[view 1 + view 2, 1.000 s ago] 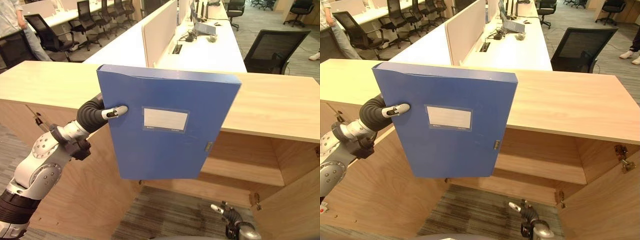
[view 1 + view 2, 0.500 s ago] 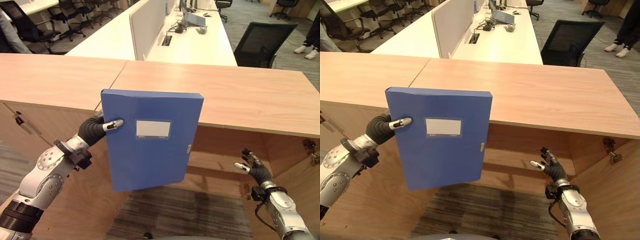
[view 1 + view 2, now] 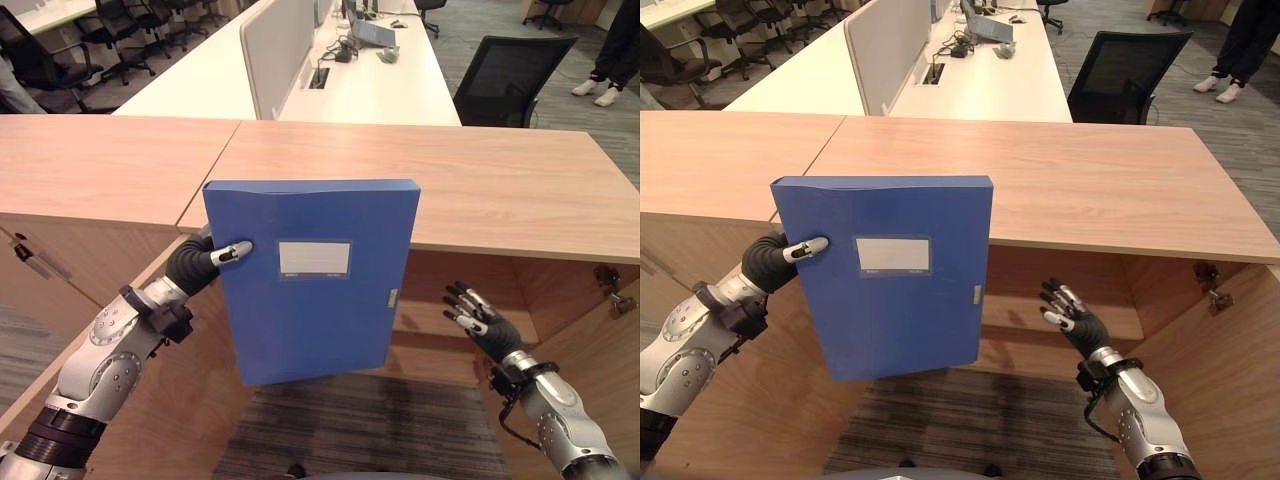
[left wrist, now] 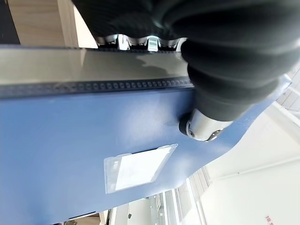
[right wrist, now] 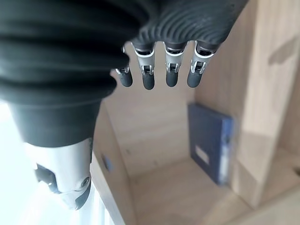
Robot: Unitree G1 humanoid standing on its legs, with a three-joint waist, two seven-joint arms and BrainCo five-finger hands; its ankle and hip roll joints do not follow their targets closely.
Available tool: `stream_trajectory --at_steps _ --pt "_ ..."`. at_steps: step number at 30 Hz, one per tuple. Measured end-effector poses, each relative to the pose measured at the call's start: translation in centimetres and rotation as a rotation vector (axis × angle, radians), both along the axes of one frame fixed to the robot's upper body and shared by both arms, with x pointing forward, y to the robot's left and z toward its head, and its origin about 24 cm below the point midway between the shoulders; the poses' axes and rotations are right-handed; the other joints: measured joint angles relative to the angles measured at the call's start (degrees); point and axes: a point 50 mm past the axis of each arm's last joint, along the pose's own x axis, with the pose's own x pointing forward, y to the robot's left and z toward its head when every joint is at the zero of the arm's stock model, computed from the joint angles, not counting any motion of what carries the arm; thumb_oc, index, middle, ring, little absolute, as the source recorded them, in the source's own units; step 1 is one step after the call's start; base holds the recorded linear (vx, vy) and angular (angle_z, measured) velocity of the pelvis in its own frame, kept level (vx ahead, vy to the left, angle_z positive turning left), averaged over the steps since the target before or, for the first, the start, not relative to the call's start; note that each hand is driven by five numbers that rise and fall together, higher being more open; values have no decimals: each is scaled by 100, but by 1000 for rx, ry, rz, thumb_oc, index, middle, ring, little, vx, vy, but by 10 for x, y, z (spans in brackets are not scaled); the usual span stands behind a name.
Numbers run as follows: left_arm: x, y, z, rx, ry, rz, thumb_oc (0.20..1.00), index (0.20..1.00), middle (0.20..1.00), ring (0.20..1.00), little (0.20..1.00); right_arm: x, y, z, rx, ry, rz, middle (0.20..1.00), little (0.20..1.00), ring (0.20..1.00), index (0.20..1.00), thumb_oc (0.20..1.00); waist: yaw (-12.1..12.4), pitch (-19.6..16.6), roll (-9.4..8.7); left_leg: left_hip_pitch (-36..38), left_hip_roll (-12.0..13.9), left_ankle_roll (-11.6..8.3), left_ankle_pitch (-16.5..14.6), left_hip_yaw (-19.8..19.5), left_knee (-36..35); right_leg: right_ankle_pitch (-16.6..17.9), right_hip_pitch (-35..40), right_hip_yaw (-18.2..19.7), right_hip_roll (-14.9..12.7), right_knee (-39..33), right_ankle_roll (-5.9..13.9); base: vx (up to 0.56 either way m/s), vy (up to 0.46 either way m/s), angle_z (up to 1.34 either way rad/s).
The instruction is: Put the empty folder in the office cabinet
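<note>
Blue folder held upright in front of the open cabinet

The folder (image 3: 310,280) is pinched at its left edge by the left hand (image 3: 205,262), thumb across the labelled front, long axis vertical, just near of the cabinet (image 3: 450,330). It is judged stiff, light and smooth, best gripped along an edge. The right hand (image 3: 1072,314) is held with fingers spread, empty.

My left hand (image 3: 205,262) is raised out front, arm bent at the elbow, thumb pressed flat across the front of what it's pinching while the fingers wrap behind. My right hand (image 3: 480,320) hangs lower, off to the side, palm turned inward, fingers spread and relaxed, holding nothing.
</note>
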Motion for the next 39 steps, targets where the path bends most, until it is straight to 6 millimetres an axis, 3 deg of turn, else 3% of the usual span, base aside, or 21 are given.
stream_trajectory --at_steps 9,15,20,30,39 --pt "0 -3 0 -13 -7 -15 200 200 200 200 200 13 32 12 49 -52 164 1000 1000 1000 1000 1000 51 -19 -24 -1 0 0 0 -5 1 5 2 -3 -1 3 3 0 0 0" --pt "7 -19 3 -47 -40 -56 200 200 200 200 200 18 54 19 64 -81 265 1000 1000 1000 1000 1000 108 -54 -41 -2 -1 1 1 -11 2 5 3 -10 -1 7 3 0 0 0" --pt "10 -21 9 -51 -63 -59 200 200 200 200 200 22 59 26 63 -110 287 1000 1000 1000 1000 1000 112 -100 -34 -2 -1 1 1 -13 1 5 5 -11 -2 8 3 0 0 0" --pt "10 -33 -1 -66 -30 -78 200 200 200 200 200 24 85 32 73 -137 385 1000 1000 1000 1000 1000 111 -113 -26 -3 -2 1 1 -12 2 5 3 -9 -1 8 3 0 0 0" --pt "15 -38 -2 -62 -16 -78 200 200 200 200 200 23 89 30 60 -123 400 1000 1000 1000 1000 1000 118 -114 -24 -8 -2 1 1 -13 2 5 -1 -9 -1 7 3 0 0 0"
